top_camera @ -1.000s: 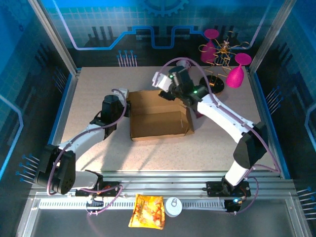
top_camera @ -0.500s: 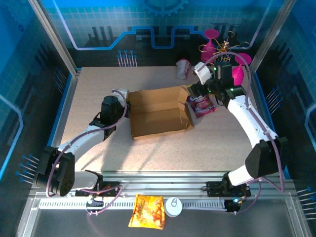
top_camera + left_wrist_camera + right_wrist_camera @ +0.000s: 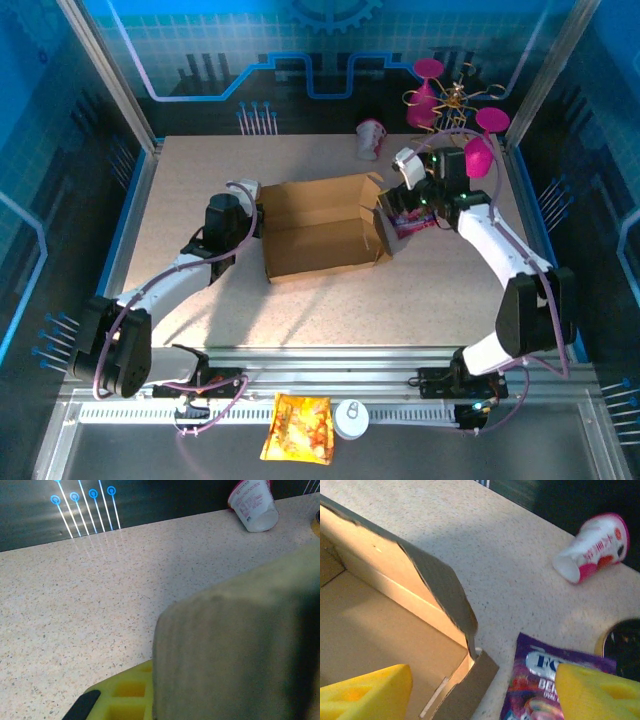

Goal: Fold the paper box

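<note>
Paper box (image 3: pixel 318 240), one, one purple packet (image 3: pixel 542 677), one cup (image 3: pixel 592 547), right gripper (image 3: pixel 480 690) wide apart, empty, left gripper (image 3: pixel 248 218) hold unclear.

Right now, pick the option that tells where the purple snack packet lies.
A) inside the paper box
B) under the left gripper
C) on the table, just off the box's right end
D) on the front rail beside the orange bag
C: the purple snack packet lies flat on the table beside the right end of the paper box, outside its walls.
</note>
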Controlling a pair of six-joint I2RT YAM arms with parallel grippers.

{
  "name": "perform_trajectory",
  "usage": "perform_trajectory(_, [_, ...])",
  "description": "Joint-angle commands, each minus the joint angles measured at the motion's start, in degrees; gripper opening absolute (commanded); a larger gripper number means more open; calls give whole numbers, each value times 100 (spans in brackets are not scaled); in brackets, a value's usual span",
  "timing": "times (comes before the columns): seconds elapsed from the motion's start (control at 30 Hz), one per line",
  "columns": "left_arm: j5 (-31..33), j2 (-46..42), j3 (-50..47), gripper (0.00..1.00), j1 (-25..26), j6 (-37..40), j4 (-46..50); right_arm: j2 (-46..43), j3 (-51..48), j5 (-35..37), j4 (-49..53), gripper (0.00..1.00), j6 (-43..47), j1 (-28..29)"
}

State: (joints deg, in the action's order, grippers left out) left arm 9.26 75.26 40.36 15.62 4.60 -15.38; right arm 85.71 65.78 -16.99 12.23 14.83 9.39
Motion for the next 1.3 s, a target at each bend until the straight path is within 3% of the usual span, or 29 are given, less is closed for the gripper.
perform_trajectory(0.0, [68,49,198,0,38,19,-8,-392,-352,256,-580,72,-1271,-276])
perform_trajectory(0.2, [-312,163,499,0,-263,-347,540,-551,-1113,-303,-608,62,-3204,-782])
perform_trajectory(0.4, [-713,205,661,0,-393,-319,862,45,-1175,-749,-261,54,-3829,-793])
perform_trajectory(0.43, [-729,225,729,8,-393,-361,980,192,-1140,-795,-219,53,-3856,-794])
perform_trajectory(0.5, [-768,258,875,37,-393,-469,1222,412,-1086,-837,-186,52,-3928,-784])
perform_trajectory(0.53, [-748,245,938,42,-393,-548,1367,499,-1068,-876,-199,51,-3952,-782])
perform_trajectory(0.83, [-521,-537,829,59,-380,-1920,2533,894,-821,-805,2,51,-3883,-644])
perform_trajectory(0.97, [-308,-1086,644,72,-331,-2663,2927,1021,-734,-818,46,52,-3848,-553])
perform_trajectory(1.03, [-323,-1280,650,73,-331,-2895,3149,1061,-683,-813,90,52,-3818,-524])
perform_trajectory(1.27, [-829,-1625,336,57,-85,-3954,4023,1082,-584,-732,171,53,-3764,-504])
